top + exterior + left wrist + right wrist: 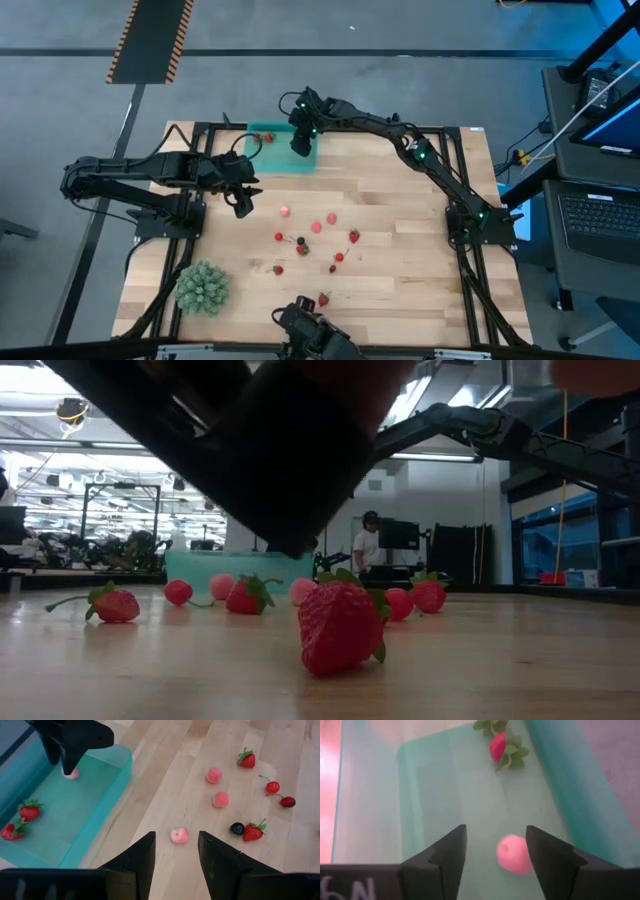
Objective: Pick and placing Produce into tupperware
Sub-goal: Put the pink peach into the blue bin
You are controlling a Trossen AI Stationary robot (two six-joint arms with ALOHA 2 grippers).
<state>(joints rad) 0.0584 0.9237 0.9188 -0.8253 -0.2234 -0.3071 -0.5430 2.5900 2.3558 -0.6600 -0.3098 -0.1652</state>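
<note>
Jaws of your right gripper (495, 851) stand released over the teal tupperware (302, 160) at the desk's far edge, a pink fruit (514, 854) lying between them on the container floor, with red strawberries (29, 810) farther along inside. Your left gripper (175, 854) hovers just beside the container's near left corner, jaws parted and empty, a pink fruit (179, 835) on the desk (400, 285) beyond them. More produce (316, 227) lies scattered mid-desk.
</note>
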